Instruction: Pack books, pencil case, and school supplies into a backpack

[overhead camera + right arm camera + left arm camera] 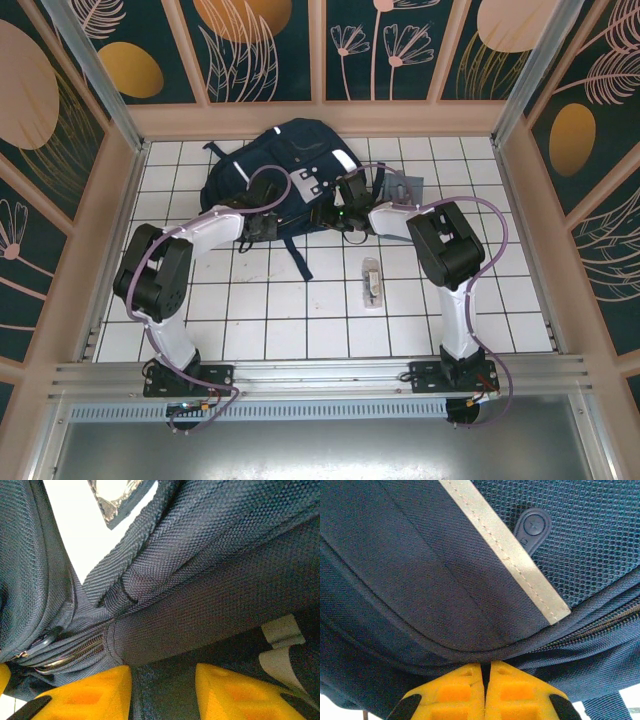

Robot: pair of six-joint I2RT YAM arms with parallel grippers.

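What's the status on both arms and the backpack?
Left gripper jaws shut on backpack edge. Right gripper jaws open, straddling its fabric. School supplies and pencil case out on table.

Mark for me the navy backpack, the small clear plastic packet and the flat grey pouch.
navy blue fabric backpack [295, 150], top external view, on its front panel.
small clear plastic packet [372, 283], top external view, on its middle.
flat grey rectangular pouch [410, 188], top external view, on its uncovered part.
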